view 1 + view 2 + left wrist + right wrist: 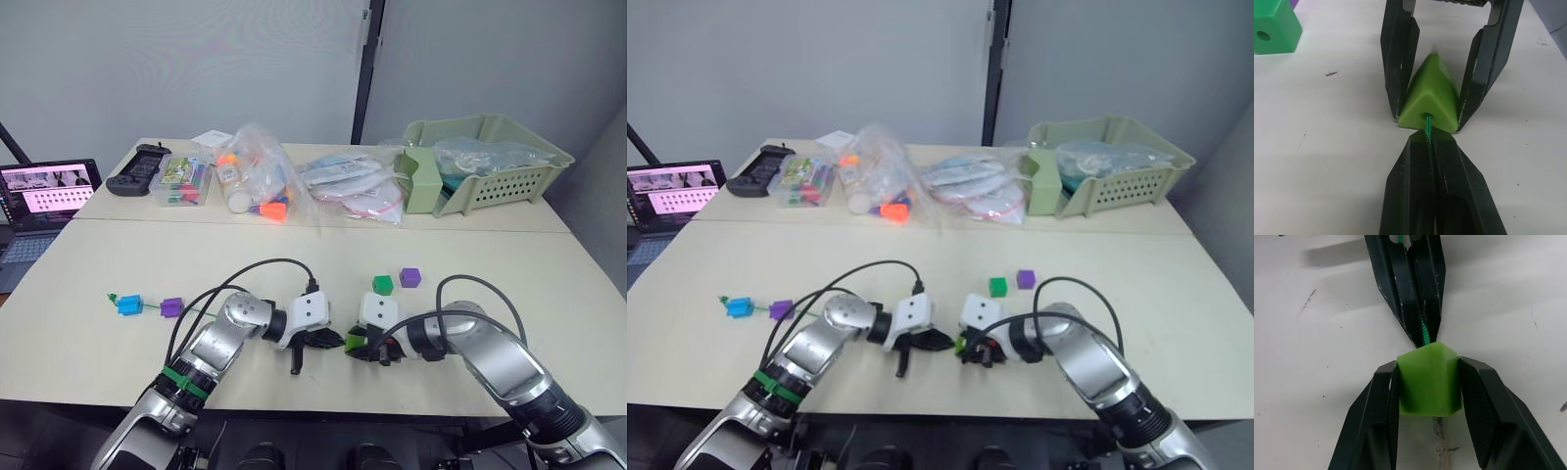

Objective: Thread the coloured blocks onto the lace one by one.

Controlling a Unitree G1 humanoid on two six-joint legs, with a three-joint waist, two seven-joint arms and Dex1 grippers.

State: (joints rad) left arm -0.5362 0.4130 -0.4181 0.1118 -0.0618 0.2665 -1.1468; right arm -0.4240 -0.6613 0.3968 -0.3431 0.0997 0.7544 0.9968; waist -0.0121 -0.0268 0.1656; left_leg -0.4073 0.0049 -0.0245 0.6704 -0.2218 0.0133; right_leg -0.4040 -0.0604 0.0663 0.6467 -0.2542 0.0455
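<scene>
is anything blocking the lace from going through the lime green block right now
Nothing visible does. The left gripper pinches the lace right at the hole of the lime green block, which the right gripper clamps on both sides. The lace already enters the hole, and its pale tip shows past the far side.

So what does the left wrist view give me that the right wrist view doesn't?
Left wrist view: the lace entering the hole in the lime green block's near face, and the dark green block lying apart on the table. Right wrist view: a pale tip emerging beyond the block on the right gripper's side. Both: the right gripper clamping the block and the left gripper pinching the lace at it.
</scene>
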